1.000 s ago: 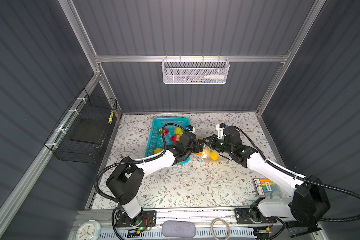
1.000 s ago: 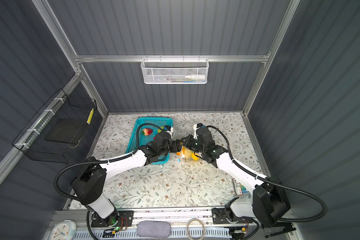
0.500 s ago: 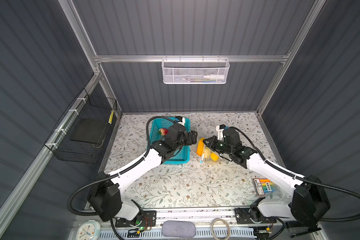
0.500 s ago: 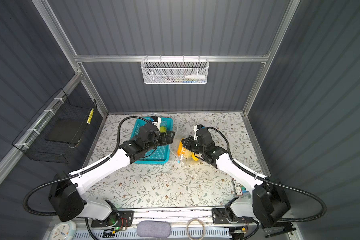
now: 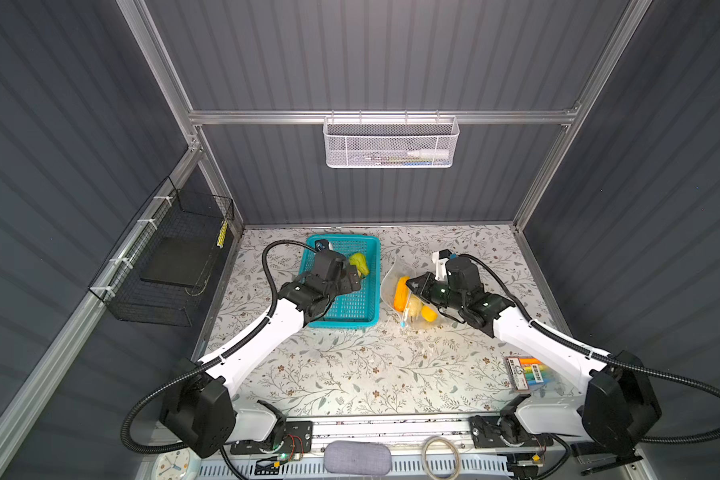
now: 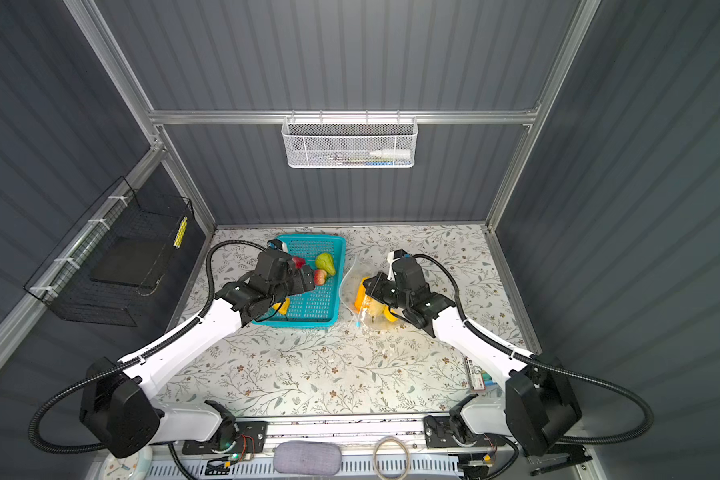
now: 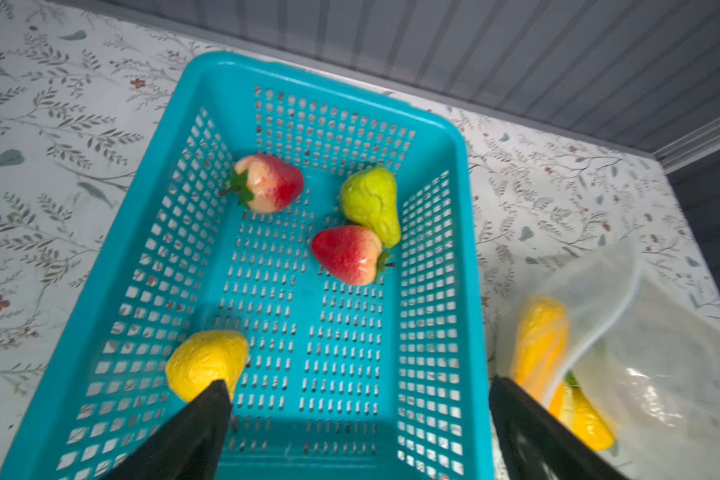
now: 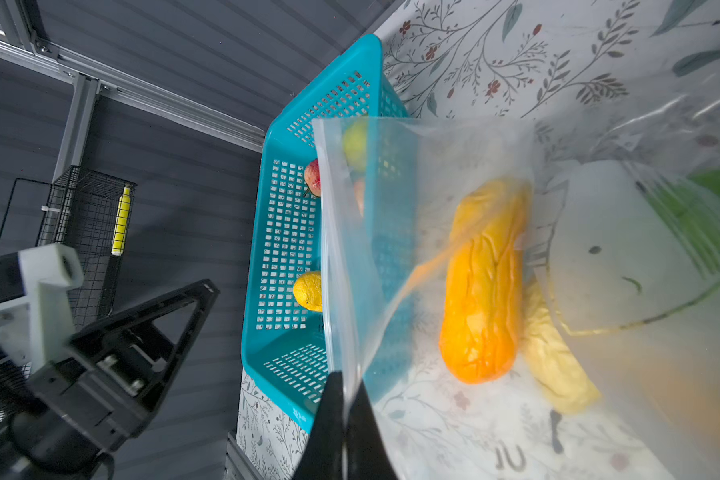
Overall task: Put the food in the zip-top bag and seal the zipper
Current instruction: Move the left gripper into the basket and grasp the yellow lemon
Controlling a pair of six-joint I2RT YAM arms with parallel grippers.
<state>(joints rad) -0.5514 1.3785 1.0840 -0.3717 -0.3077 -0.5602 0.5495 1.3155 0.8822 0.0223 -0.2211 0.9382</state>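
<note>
Honestly nothing reads cleanly here: the white label (image 8: 624,249) on the zip-top bag (image 8: 433,158) only shows green stripes and a few dark specks, and other dark print (image 8: 512,459) on the bag is too blurred to make out. The marker pack label (image 5: 518,374) at the near right and the clock face (image 5: 174,464) at the near edge are too small to read.
</note>
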